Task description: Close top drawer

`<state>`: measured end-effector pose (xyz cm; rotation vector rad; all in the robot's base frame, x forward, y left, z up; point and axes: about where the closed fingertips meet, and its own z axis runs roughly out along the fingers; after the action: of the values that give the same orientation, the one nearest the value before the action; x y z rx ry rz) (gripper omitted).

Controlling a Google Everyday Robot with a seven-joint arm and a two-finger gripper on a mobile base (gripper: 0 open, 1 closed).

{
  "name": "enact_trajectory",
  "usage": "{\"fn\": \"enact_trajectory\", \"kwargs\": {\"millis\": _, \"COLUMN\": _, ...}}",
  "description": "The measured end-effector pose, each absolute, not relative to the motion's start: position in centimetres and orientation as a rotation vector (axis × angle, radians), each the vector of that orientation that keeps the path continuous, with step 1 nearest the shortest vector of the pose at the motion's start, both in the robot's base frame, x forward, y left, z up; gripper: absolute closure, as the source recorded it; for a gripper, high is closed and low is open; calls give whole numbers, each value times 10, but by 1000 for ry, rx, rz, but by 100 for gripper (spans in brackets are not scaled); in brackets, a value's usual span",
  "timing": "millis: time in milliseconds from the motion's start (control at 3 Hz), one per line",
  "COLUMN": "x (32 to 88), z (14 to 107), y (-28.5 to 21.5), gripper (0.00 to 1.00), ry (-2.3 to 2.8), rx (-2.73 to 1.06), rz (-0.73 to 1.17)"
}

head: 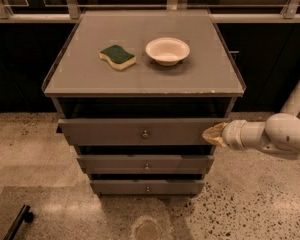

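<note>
The top drawer (115,132) is a wide grey wooden drawer with a small round metal knob (145,133) at its centre. It stands pulled out a little from the grey cabinet, with a dark gap above its front panel. My gripper (211,134) comes in from the right on a white arm and its yellowish tip touches the right end of the drawer front.
Two lower grey drawers (146,164) (147,186) stick out below. On the cabinet top (140,79) lie a green-and-yellow sponge (117,56) and a white bowl (167,50). Speckled floor lies around; a dark object (17,222) lies at lower left. A pale grey railing runs behind.
</note>
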<state>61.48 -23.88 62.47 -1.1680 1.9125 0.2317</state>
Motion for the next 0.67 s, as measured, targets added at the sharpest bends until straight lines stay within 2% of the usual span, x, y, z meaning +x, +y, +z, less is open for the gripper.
{"fn": "enact_trajectory", "kwargs": {"millis": 667, "x": 597, "z": 628, "y": -245, "gripper": 100, "ry": 1957, "rx": -1171, "rz": 210}}
